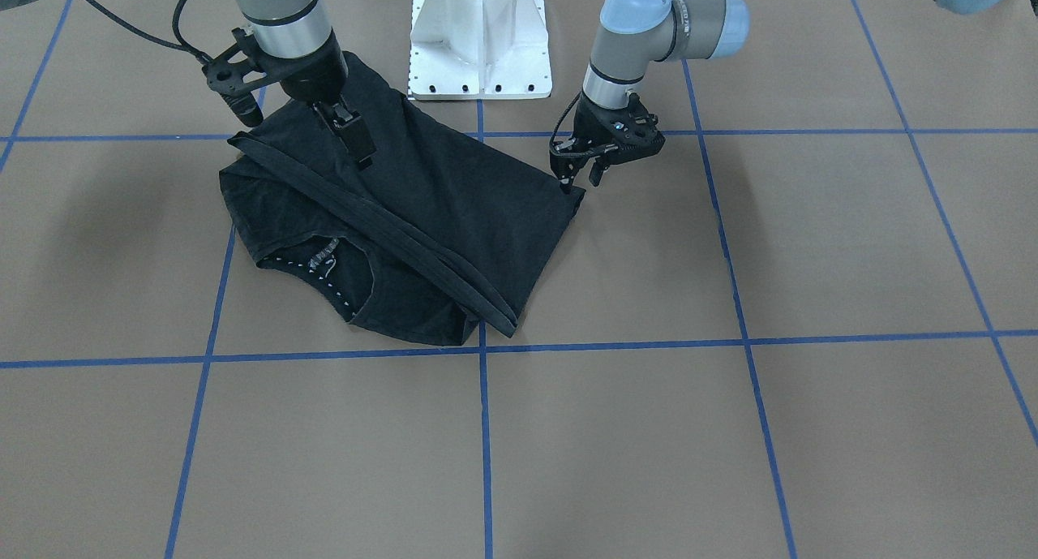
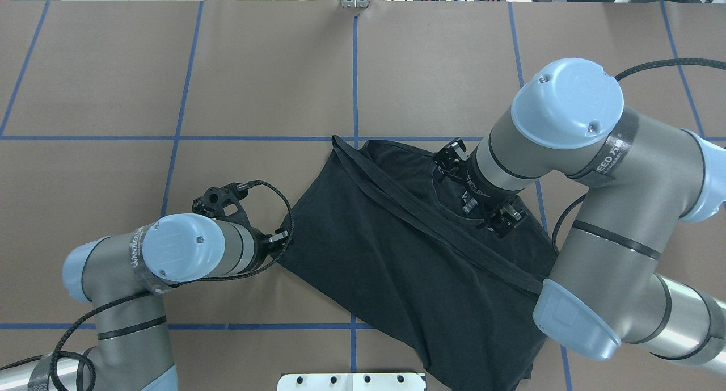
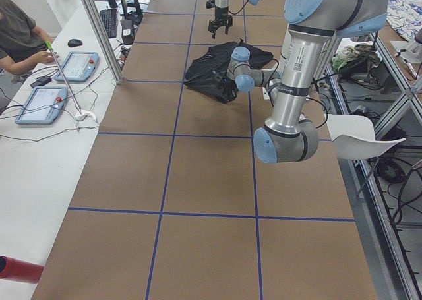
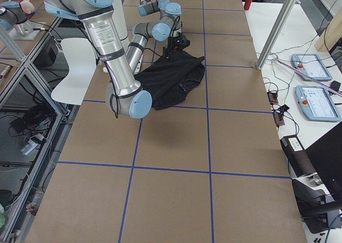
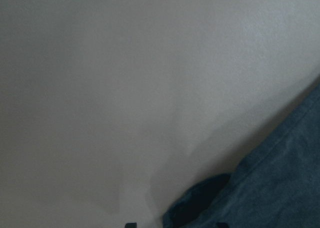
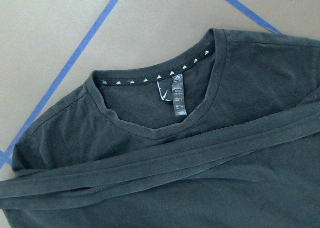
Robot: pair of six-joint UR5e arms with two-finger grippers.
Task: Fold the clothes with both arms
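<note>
The black T-shirt (image 1: 454,210) lies folded over on the brown table, with a hem band running diagonally across it. Its collar (image 6: 165,82) with white triangles faces the far side; the logo is visible. My left gripper (image 1: 581,182) is down at the shirt's corner nearest the left arm, fingers apart, and the cloth edge shows in the left wrist view (image 5: 280,188). My right gripper (image 1: 358,149) hovers over the shirt's rear part, above the collar area. Its fingers show edge-on, but they are open. The shirt also shows in the overhead view (image 2: 397,255).
The white base mount (image 1: 478,48) stands just behind the shirt. Blue tape lines (image 1: 485,429) grid the table. A seated operator (image 3: 20,36) and tablets (image 3: 39,105) are at a side desk beyond the table's edge. A white chair (image 3: 362,135) stands beside the robot.
</note>
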